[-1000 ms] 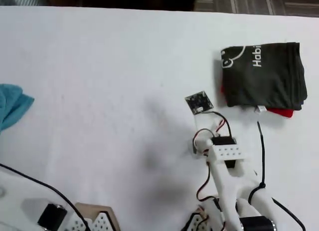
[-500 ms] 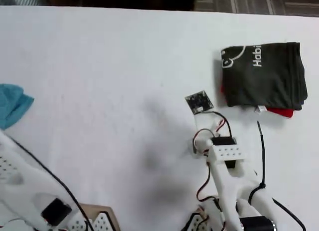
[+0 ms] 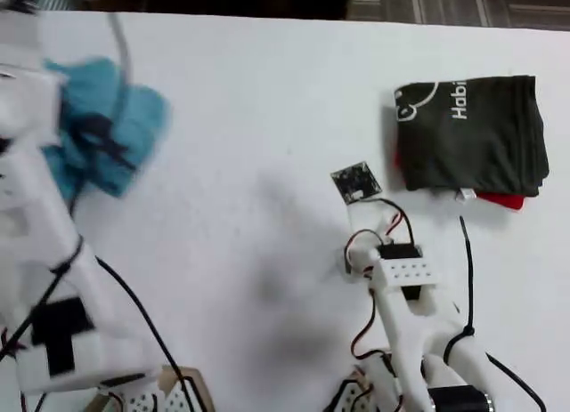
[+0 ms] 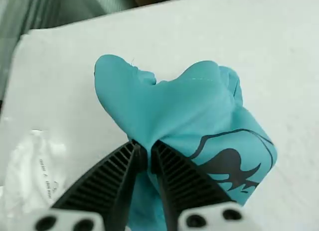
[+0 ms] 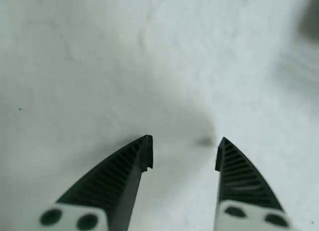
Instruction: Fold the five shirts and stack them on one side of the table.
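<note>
Left hand (image 4: 144, 150) pinches the teal shirt (image 4: 189, 106), well apart from the stack (image 3: 470, 134); right hand (image 5: 183, 151) is spread. Next, probably: lay it flat for folding.

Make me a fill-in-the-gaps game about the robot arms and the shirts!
1. The left gripper pinches the teal shirt, while the right gripper holds ____.
2. Above the bare table, the right gripper is wide ____.
3. The black shirt lying on the red shirt is already ____.

Missing words: nothing; open; folded.
</note>
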